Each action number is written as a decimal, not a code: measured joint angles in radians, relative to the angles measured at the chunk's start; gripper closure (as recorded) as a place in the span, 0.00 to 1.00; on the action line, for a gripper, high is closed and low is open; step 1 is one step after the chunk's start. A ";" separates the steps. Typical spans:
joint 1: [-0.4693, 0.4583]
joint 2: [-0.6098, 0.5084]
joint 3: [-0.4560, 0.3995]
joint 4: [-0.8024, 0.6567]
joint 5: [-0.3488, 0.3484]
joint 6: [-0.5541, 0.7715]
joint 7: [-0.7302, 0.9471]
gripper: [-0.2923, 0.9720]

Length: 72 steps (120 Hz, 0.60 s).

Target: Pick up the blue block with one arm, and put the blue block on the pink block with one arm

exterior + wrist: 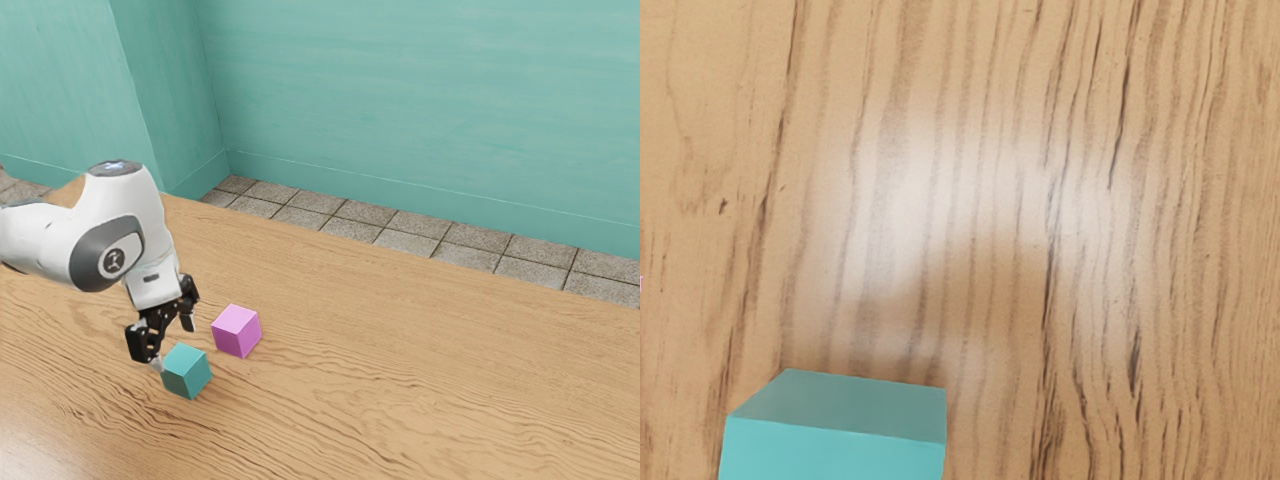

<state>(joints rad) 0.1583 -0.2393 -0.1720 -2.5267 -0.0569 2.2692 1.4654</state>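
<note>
Gripper [166,338] released, beside blue block [186,370]; pink block [236,331] near; wood-grain table [420,380], teal walls [400,90], tiled floor [450,240].

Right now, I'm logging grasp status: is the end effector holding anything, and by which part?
Nothing is held. The end effector is open just above the blue block, which rests on the table.

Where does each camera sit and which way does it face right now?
Exterior view: beside the arm, looking down across the table at the blue block and pink block; the arm and its jaws show at the view's left.
Wrist view: on the hand, facing down at the table, the blue block just under the hand.
Both share the blue block and the table.
</note>
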 joint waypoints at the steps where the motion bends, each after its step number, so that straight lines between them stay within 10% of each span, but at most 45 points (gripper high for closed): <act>1: 0.002 0.003 0.000 0.000 0.000 0.004 0.003 0.23; 72: 0.049 0.230 0.000 0.032 0.009 0.190 0.137 0.23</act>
<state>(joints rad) 0.2072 -0.0092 -0.1718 -2.4947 -0.0479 2.4588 1.6021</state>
